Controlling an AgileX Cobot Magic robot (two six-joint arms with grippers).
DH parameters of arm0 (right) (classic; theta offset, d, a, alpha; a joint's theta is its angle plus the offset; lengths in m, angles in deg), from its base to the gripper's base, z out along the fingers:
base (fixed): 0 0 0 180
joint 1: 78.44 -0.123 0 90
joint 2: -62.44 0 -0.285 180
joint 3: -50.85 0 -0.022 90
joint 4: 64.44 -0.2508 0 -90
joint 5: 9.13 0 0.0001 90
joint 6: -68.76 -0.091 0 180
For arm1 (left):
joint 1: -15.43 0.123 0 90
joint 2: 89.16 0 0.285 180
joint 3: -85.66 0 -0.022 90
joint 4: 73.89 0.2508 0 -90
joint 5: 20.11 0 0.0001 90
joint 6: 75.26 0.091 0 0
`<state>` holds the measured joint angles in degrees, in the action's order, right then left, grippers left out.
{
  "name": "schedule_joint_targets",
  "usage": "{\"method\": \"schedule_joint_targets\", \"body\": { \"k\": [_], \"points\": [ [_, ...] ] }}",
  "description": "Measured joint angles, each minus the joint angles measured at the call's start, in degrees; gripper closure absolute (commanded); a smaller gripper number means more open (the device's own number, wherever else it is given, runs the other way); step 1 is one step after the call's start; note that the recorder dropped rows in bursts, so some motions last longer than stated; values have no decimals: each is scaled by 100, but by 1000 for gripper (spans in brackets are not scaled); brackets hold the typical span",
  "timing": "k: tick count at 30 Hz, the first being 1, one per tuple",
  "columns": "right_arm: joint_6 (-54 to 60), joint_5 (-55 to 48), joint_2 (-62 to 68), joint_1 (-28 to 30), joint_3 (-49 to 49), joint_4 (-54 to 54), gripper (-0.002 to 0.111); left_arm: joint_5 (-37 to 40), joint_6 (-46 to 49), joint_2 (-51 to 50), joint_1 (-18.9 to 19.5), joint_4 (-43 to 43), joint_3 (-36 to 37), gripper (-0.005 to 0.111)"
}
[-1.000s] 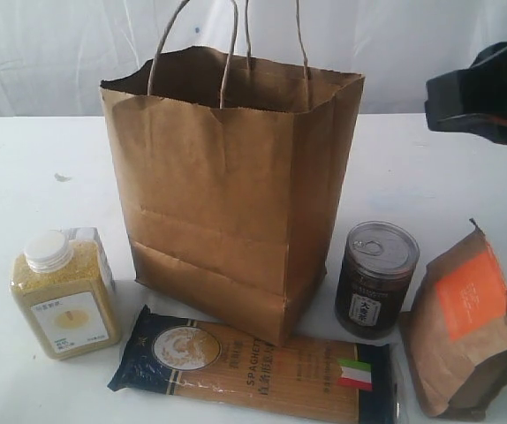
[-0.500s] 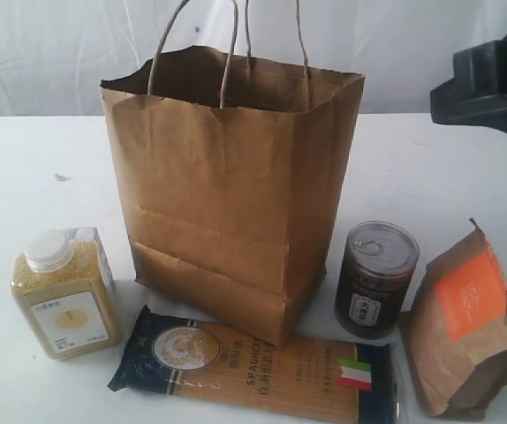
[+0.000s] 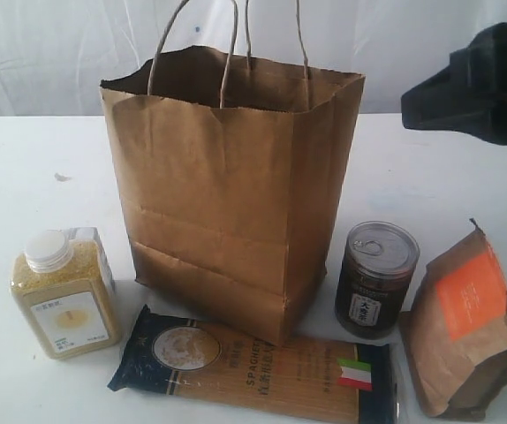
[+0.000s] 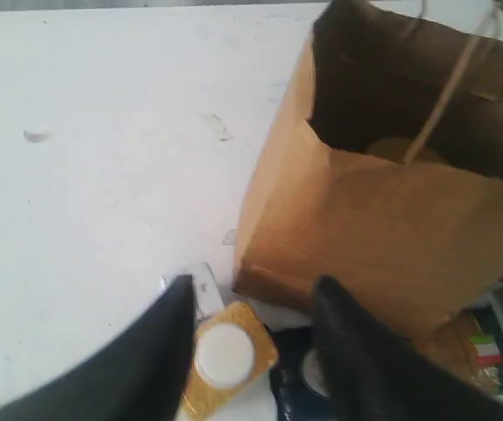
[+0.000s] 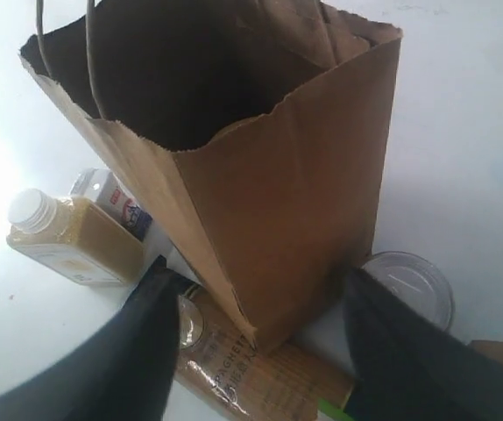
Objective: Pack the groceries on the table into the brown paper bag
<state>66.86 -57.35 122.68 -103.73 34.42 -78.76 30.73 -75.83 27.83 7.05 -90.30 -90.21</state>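
The brown paper bag stands open and upright in the middle of the table. A round brownish top shows deep inside it; I cannot tell what it is. The yellow-grain bottle stands front left, with the small blue-silver carton just behind it. The spaghetti packet lies flat before the bag. To the right stand the dark can and the orange-labelled pouch. My left gripper hangs open above the bottle's white cap. My right gripper is open and empty, high beside the bag.
The right arm shows as a black mass at the upper right, above the can and pouch. The bag's two cord handles stick up over its rim. A white curtain closes the back.
The right arm's black mass has shifted left, toward the bag's rim. The groceries and the bag have not moved.
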Motion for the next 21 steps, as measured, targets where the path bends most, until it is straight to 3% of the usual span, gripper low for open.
{"method": "schedule_joint_targets", "body": {
  "k": [4, 9, 13, 21],
  "points": [
    [0, 340, 0, 0, 0, 0, 48, 69, 14, -1684, 0, 213, -1126, 32],
    [-111, 674, 235, 0, 0, -12, 45, 856, 284, -3797, 0, 136, -3153, 32],
    [-111, 865, 939, 0, 0, -12, 43, 984, 477, -4696, -4, -325, -4284, 32],
    [-111, 1388, 1182, 0, 262, -35, 43, 1071, 859, -5198, -159, -892, -4513, 32]
  ]
}}
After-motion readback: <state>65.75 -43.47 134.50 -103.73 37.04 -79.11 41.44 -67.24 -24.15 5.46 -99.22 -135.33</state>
